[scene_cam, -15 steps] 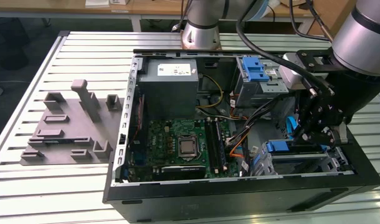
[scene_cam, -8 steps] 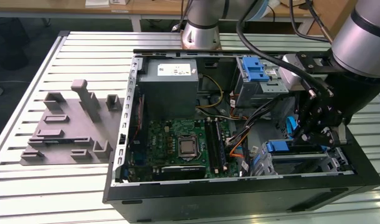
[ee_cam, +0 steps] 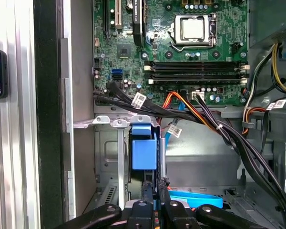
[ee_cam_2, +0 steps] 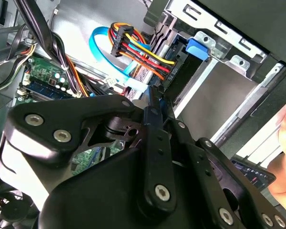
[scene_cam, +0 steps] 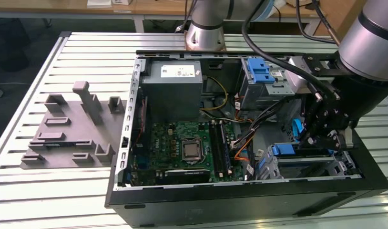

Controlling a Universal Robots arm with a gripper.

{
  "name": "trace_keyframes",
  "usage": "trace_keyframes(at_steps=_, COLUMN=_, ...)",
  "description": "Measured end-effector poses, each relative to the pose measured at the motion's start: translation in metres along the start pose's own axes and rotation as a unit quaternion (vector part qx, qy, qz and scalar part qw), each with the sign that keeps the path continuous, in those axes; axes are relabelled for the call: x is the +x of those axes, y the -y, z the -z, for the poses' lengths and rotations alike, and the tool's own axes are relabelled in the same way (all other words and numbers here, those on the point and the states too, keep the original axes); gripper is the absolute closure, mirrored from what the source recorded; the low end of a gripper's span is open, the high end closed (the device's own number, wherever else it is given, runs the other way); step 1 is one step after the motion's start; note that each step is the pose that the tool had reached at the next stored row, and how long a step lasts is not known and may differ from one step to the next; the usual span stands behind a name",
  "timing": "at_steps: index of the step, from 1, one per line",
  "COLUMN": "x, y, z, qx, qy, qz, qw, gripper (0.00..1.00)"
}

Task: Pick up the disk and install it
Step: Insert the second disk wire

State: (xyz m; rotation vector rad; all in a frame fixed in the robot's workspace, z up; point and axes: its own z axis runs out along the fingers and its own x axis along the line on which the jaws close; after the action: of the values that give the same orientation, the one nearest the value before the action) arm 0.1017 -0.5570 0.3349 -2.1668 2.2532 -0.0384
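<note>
I have the gripper (scene_cam: 325, 136) down inside the open computer case (scene_cam: 181, 200), at the exterior view's right, just above the lower drive cage (scene_cam: 308, 162). In both wrist views its jaws are pressed together on a thin dark edge. The disk itself I cannot make out; a blue latch (ee_cam: 144, 148) sits in the cage slot just ahead, near the motherboard (scene_cam: 184, 148).

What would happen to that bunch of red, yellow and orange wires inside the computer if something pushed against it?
The wire bunch would probably flex aside rather than resist, since it hangs in a loose curve. It may spring back partly, because the strands are gathered into a black plug. It looks light, being only thin strands.
</note>
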Motion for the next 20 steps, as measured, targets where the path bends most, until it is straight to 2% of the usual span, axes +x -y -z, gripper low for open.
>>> trace_keyframes(at_steps=7, x=0.0001, y=0.0013, z=-0.0026, qx=-0.0004, qy=0.0024, qz=-0.001, qw=1.0000, gripper=0.84)
trace_keyframes(at_steps=19, x=0.0003, y=0.0041, z=-0.0068, qx=-0.0005, qy=0.0037, qz=-0.002, qw=1.0000, gripper=0.84)
trace_keyframes(at_steps=20, x=0.0001, y=0.0042, z=-0.0076, qx=-0.0003, qy=0.0046, qz=-0.002, qw=1.0000, gripper=0.84)
